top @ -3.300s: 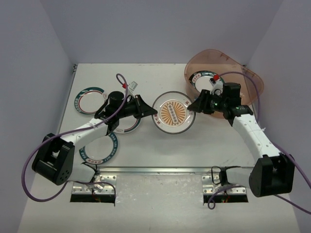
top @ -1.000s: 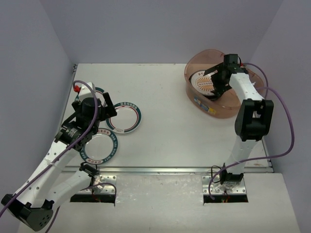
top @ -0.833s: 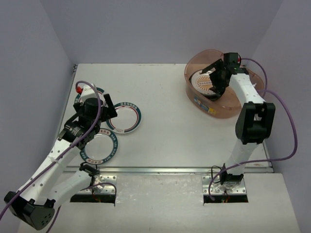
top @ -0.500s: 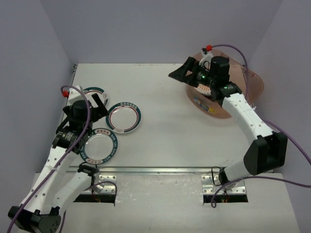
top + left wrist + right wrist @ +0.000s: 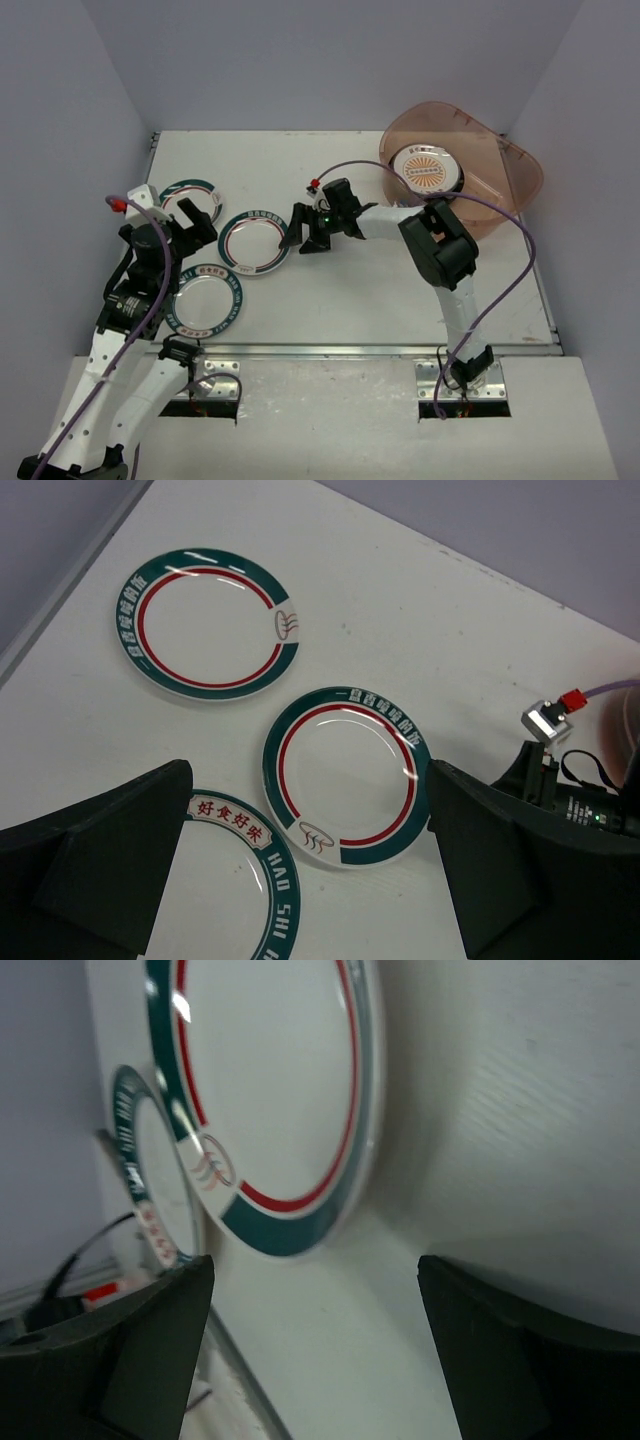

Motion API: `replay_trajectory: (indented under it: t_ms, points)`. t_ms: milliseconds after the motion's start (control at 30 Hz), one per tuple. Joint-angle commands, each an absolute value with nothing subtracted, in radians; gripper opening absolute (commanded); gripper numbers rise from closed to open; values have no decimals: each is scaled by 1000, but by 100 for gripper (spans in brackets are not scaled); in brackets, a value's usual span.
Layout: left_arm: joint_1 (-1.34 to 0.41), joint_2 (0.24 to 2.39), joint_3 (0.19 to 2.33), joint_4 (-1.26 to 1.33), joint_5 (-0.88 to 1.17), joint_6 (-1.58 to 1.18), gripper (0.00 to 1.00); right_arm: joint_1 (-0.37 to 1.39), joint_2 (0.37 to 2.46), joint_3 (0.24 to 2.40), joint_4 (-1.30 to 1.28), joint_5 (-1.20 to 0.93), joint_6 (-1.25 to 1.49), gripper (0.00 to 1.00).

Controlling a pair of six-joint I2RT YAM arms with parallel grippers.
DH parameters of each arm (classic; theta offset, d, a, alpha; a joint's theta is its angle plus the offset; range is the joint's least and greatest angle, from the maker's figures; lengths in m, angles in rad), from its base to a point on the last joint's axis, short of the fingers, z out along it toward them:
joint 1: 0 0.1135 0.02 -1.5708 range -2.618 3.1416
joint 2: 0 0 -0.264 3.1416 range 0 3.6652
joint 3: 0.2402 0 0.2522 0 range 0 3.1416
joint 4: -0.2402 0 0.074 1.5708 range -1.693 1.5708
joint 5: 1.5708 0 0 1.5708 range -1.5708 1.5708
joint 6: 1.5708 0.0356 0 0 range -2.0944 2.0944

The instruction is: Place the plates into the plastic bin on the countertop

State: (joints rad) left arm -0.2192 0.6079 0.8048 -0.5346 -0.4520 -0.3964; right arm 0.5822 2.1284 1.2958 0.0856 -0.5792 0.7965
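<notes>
Got the right claw (image 5: 300, 235) released, low beside the teal-rimmed plate (image 5: 255, 242) flat on the tabletop (image 5: 350, 300), well apart from the plastic bin (image 5: 520, 165). The left claw (image 5: 190, 222) is open too, but held high. Could shove that thin rim away instead of pinching it
</notes>
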Motion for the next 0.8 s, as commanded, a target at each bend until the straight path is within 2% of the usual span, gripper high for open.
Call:
replay_trajectory:
  t_ms: [0, 33, 200, 267, 333, 400, 467, 633, 767]
  points:
    - [-209, 595, 795, -472, -395, -367, 100, 597, 2208, 1401, 135, -566, 845, 87]
    - [-209, 597, 795, -469, -386, -365, 100, 597, 2226, 1402, 146, -564, 869, 86]
    - [-209, 585, 799, -466, -369, -359, 100, 597, 2370, 1454, 183, -530, 974, 65]
    - [-209, 573, 796, -465, -366, -358, 100, 597, 2386, 1441, 203, -494, 1009, 50]
    - [-209, 565, 793, -462, -365, -357, 100, 597, 2389, 1418, 230, -480, 1038, 38]
    - [-209, 548, 788, -458, -364, -355, 100, 597, 2381, 1384, 272, -468, 1072, 12]
    - [-209, 545, 787, -452, -359, -354, 100, 597, 2348, 1335, 325, -473, 1092, 0]
    - [-209, 551, 785, -454, -349, -350, 100, 597, 2150, 1238, 373, -502, 1085, 0]
    - [-209, 548, 785, -454, -345, -350, 100, 586, 1908, 1238, 289, -515, 1010, 0]
